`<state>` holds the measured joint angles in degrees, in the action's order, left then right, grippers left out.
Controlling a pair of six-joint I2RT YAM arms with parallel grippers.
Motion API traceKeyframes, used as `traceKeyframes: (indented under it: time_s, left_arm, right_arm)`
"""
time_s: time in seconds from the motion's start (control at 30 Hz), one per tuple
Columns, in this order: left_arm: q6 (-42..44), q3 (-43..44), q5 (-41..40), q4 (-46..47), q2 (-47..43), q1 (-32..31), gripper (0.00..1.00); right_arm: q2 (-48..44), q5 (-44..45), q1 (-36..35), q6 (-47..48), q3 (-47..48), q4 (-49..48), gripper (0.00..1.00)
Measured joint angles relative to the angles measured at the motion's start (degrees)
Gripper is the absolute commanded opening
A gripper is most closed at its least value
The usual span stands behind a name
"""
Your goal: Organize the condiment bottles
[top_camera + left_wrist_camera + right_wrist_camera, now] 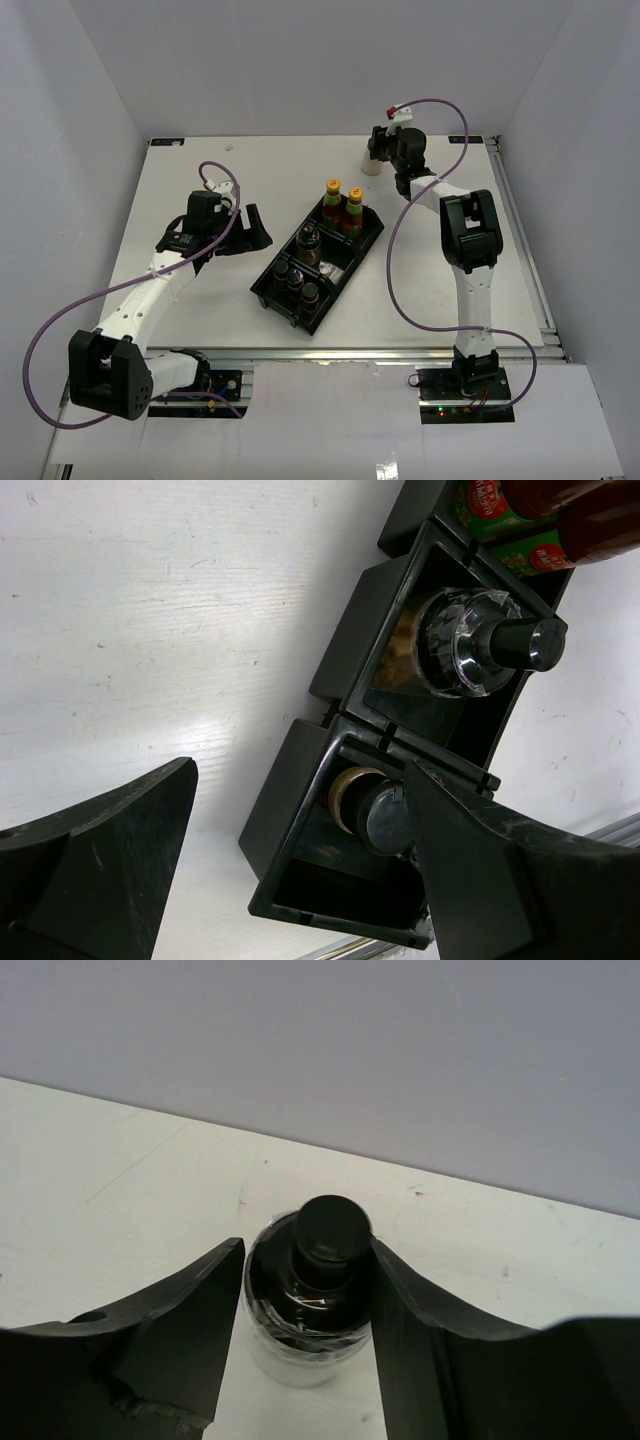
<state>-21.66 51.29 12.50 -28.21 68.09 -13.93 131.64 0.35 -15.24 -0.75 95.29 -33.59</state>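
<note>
Condiment bottles: most stand in black divided tray on white table, white walls around. Cream bottle beyond tray, near back wall; my right gripper clasps it. My left gripper spread, empty, left of tray.

One camera sits high behind the arms, looking down on the whole tabletop. The left wrist one looks down close over the tray. The right wrist one, low, faces the back wall, close on a bottle. The overhead shows both.
</note>
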Motion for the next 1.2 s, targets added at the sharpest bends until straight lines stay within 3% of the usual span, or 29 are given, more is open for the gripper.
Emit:
traceKeyframes:
  time_s: [0.2, 0.5, 0.83, 1.2]
  left_arm:
    - [0.0, 0.0, 0.2, 0.0, -0.7, 0.0, 0.95]
    - [-0.1, 0.0, 0.2, 0.0, -1.2, 0.0, 0.95]
    - [0.0, 0.0, 0.1, 0.0, -1.2, 0.0, 0.95]
    - [0.0, 0.0, 0.1, 0.1, -1.2, 0.0, 0.95]
  right_arm:
    - [-5.5, -0.4, 1.1, -0.1, -5.0, 1.8, 0.72]
    - [-6.1, -3.3, 1.6, 1.6, -2.1, 9.6, 0.88]
    - [-2.3, -5.2, 1.5, 3.6, 6.7, 16.1, 0.92]
    - [0.3, -3.4, 1.5, 4.9, 9.6, 24.0, 0.93]
